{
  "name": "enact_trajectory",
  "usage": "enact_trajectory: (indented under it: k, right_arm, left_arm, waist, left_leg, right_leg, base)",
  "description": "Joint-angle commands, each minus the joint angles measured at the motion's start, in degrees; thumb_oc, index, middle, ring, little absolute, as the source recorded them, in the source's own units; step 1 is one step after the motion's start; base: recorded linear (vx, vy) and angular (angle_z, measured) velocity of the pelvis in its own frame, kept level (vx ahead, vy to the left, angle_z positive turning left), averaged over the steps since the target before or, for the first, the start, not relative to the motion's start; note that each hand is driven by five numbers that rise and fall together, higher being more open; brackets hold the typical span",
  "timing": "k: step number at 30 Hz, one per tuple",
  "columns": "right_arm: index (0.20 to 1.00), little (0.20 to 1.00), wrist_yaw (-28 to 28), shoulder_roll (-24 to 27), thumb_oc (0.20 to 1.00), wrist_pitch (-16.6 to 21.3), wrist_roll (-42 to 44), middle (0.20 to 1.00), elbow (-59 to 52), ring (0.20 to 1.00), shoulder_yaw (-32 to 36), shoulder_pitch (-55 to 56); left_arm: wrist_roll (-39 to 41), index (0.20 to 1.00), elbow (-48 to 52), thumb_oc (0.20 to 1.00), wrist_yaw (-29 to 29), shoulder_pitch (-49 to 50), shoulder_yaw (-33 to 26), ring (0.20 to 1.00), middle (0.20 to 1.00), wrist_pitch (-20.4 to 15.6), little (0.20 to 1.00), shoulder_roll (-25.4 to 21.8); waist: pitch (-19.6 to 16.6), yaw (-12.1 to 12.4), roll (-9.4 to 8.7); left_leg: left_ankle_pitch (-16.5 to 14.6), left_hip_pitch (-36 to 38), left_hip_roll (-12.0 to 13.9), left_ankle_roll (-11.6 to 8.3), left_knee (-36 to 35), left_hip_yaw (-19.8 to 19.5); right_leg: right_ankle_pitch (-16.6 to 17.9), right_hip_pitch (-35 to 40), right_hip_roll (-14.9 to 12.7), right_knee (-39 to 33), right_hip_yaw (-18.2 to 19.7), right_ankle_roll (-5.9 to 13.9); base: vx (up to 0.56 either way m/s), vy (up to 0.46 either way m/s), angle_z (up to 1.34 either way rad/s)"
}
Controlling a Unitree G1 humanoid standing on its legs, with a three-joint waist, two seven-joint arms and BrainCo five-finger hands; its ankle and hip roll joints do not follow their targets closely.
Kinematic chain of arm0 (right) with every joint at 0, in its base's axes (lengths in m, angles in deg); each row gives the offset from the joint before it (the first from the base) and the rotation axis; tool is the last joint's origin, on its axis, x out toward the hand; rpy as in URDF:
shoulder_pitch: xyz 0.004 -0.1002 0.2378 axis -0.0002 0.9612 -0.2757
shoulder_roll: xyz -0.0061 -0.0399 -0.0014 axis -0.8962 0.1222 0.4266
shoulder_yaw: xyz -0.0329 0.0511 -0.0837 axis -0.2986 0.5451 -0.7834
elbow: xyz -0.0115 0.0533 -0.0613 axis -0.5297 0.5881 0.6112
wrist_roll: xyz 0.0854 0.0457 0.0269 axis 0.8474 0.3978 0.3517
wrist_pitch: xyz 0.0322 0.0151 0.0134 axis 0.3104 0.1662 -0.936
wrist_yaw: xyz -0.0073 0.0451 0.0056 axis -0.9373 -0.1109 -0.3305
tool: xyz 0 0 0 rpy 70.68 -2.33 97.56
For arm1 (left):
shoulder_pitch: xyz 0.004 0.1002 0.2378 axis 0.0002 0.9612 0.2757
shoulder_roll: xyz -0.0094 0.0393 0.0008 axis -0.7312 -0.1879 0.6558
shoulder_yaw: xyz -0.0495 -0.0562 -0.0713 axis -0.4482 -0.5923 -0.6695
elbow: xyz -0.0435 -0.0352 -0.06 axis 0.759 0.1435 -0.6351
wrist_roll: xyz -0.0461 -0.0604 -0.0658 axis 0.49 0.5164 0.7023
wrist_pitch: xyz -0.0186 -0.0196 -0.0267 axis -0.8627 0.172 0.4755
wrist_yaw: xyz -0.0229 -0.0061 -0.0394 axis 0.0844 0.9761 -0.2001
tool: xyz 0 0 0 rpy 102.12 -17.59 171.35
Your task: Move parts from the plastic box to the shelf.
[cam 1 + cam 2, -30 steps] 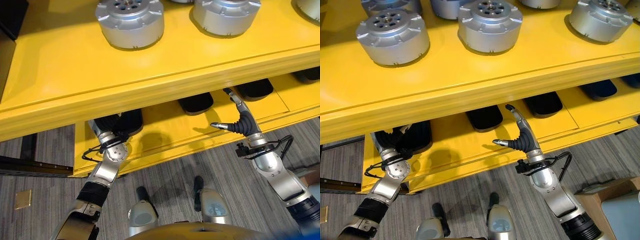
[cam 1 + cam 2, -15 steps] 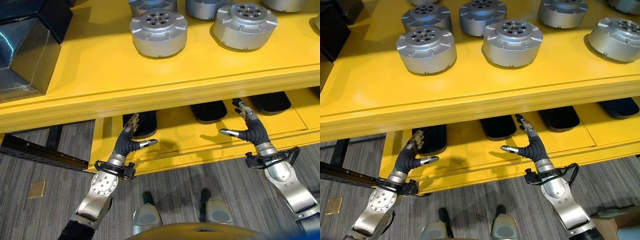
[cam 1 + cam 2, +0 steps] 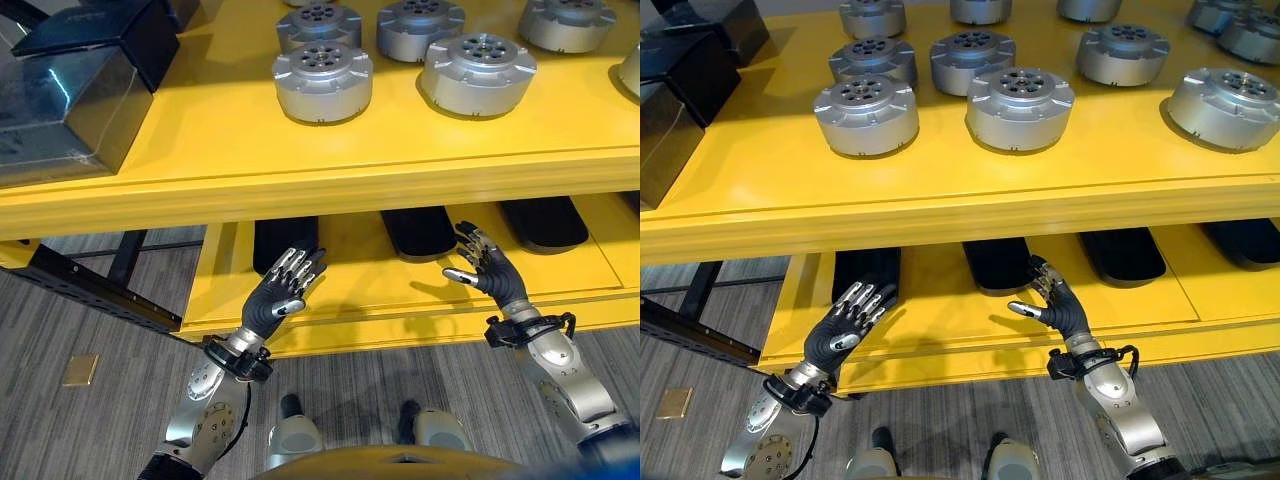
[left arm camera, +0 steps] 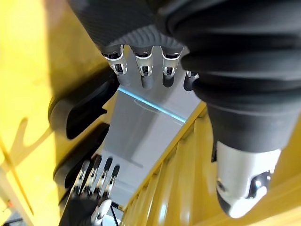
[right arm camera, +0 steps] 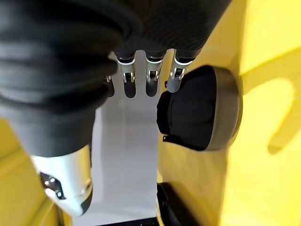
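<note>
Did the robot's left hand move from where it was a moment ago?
Yes. The left hand has come out from under the upper yellow shelf, toward the robot, and now spreads open in front of the black part on the lower level.

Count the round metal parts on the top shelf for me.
11 in the right eye view: front row; middle; back. More may sit beyond the frame.
</note>
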Motion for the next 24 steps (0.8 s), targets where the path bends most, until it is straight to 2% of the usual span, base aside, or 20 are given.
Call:
enact_trajectory:
  k: [1,4,6,10,11,13,14,16,18,20,24]
  right_arm:
    - [1.0,1.0,-0.35,-1.17,1.0,1.45,0.07,1.0,-3.37,1.0,1.13,-2.63]
    - [1.0,1.0,1.12,-1.39,1.0,1.41,-0.43,1.0,-3.56,1.0,1.18,-1.45]
    - [1.0,1.0,2.07,-1.51,1.0,2.13,-0.86,1.0,-3.61,1.0,1.62,-0.82]
    - [1.0,1.0,0.65,-1.8,1.0,2.77,0.09,1.0,-2.98,1.0,2.86,-0.04]
    - [1.0,1.0,0.49,-2.0,1.0,2.85,0.27,1.0,-2.83,1.0,3.08,0.09]
    - [1.0,1.0,0.84,-2.3,1.0,2.98,0.12,1.0,-3.18,1.0,3.44,1.0]
    - [1.0,1.0,1.42,-2.85,1.0,2.82,-0.32,1.0,-3.04,1.0,3.32,0.95]
    - [1.0,1.0,2.4,-3.59,1.0,2.59,-1.33,1.0,-2.86,1.0,2.98,0.69]
    - [1.0,1.0,3.05,-3.95,1.0,2.93,-3.11,1.0,-3.34,1.0,2.96,0.85]
    - [1.0,1.0,2.87,-3.62,1.0,3.47,-6.97,1.0,-5.06,1.0,3.59,1.76]
    - [1.0,1.0,1.79,-3.54,1.0,4.01,-5.26,1.0,-6.08,1.0,4.04,2.3]
  left_arm:
    - [3.38,1.0,2.82,1.0,-3.41,-1.18,-1.25,1.0,1.0,-2.0,1.0,-1.1]
    - [4.0,1.0,2.52,1.0,-4.15,-1.08,-1.96,1.0,1.0,-0.92,1.0,-0.72]
    - [3.39,1.0,1.67,1.0,-5.53,-1.71,-1.89,1.0,1.0,-1.14,1.0,-0.59]
    - [2.29,1.0,2.04,1.0,-4.54,-3.25,-1.71,1.0,1.0,-0.52,1.0,-0.48]
    - [1.99,1.0,2.11,1.0,-4.06,-3.45,-1.56,1.0,1.0,-0.59,1.0,-0.52]
    - [1.42,1.0,2.12,1.0,-3.61,-3.69,-1.96,1.0,1.0,-0.03,1.0,-0.56]
    - [1.02,1.0,1.71,1.0,-3.3,-4.04,-2.03,1.0,1.0,0.07,1.0,-0.68]
    - [0.92,1.0,1.47,1.0,-2.9,-4.08,-2.18,1.0,1.0,0.58,1.0,-0.75]
    - [0.11,1.0,1.59,1.0,-3.41,-3.51,-2.56,1.0,1.0,0.63,1.0,-0.73]
    - [-0.4,1.0,1.66,1.0,-5.17,-2.36,-3.19,1.0,1.0,0.71,1.0,-0.98]
    - [-1.4,1.0,1.27,1.0,-5.83,-1.83,-3.0,1.0,1.0,0.63,1.0,-1.12]
  waist:
    - [1.51,0.13,-1.72]
    - [1.47,-0.57,-1.69]
    - [1.38,-1.56,-2.31]
    - [0.19,-2.18,-3.49]
    - [-0.26,-2.5,-3.5]
    - [-0.79,-2.8,-3.2]
    - [-1.4,-2.9,-3.3]
    - [-2.08,-2.84,-3.33]
    - [-2.59,-2.72,-3.32]
    - [-3.14,-2.66,-3.59]
    - [-3.13,-2.49,-4.26]
  left_leg:
    - [8.16,-0.37,3.73,-4.7,0.82,0.5]
    - [8.77,-0.59,3.86,-4.74,1.97,3.47]
    - [5.86,-0.01,2.17,-3.84,4.38,6.44]
    - [1.28,-0.79,-2.81,-2.15,11.67,4.27]
    - [0.23,0.31,-3.71,-1.62,9.9,4.97]
    - [1.58,1.08,-3.76,-1.66,6.69,4.32]
    - [-0.01,2.27,-4.31,-1.0,3.52,3.89]
    - [-0.75,4.0,-4.94,-0.63,-0.49,3.32]
    - [-0.68,5.1,-5.22,-0.5,-2.39,3.39]
    - [-1.07,6.63,-6.76,0.52,-4.61,4.63]
    - [-1.59,7.41,-8.33,1.75,-5.8,5.85]
  right_leg:
    - [3.63,7.28,1.63,-7.93,-2.05,0.58]
    - [4.25,7.79,1.45,-9.04,-3.31,0.53]
    - [4.92,8.02,0.78,-10.12,-4.17,0.71]
    - [7.77,7.53,0.31,-13.79,-1.21,1.11]
    - [8.44,7.42,-0.04,-14.32,-1.12,1.62]
    - [9.36,7.55,-0.1,-14.83,-0.51,2.22]
    - [10.05,7.25,-0.66,-15.05,0.08,2.73]
    - [10.67,7.42,-1.17,-15.57,0.38,3.57]
    - [10.93,7.69,-1.5,-15.96,0.28,4.13]
    - [11.78,8.31,-2.57,-16.76,-0.32,5.59]
    - [12.77,8.54,-3.39,-17.03,-1.15,6.81]
  base:
    - [0.01,-0.027,0.09]
    - [-0.03,-0.048,0.1]
    - [-0.09,-0.019,0.32]
    - [-0.11,0.094,0.28]
    - [-0.07,0.217,0.0]
    - [-0.04,0.235,0.06]
    - [-0.03,0.274,0.08]
    - [-0.02,0.262,0.1]
    - [-0.05,0.276,0.02]
    - [-0.1,0.402,-0.07]
    - [-0.06,0.207,-0.06]
